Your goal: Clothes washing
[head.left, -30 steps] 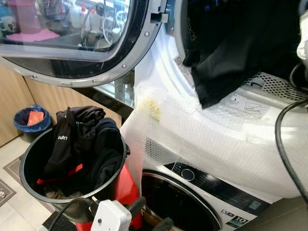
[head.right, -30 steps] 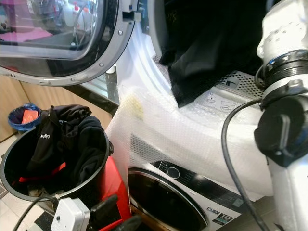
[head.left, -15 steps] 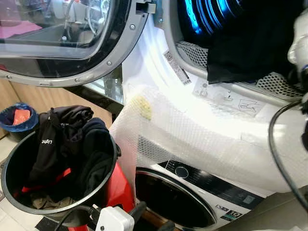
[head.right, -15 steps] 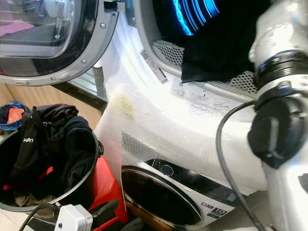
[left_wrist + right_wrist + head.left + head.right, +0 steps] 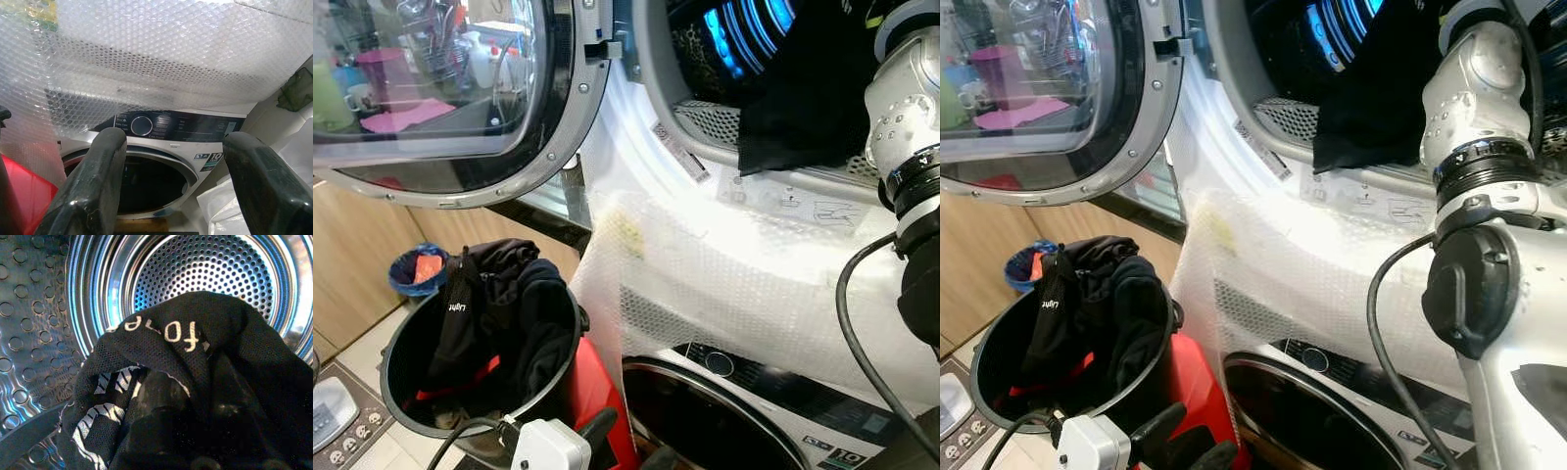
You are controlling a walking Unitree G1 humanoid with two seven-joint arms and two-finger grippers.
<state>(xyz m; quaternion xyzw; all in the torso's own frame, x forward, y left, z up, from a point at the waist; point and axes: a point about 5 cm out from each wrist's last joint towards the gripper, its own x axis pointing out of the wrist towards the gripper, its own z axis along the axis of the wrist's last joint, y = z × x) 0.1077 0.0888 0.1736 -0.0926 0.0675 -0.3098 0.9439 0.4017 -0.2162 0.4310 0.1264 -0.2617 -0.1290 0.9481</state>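
Black cloth (image 5: pixel 195 362) is bunching over the right gripper (image 5: pixel 186 431), whose fingers are pinching it deep inside the steel drum (image 5: pixel 44 308), but its end still hangs over the door rim. Low by the basket (image 5: pixel 401 343) of dark clothes (image 5: pixel 509 304), the left gripper (image 5: pixel 171 196) is idling, fingers wide.
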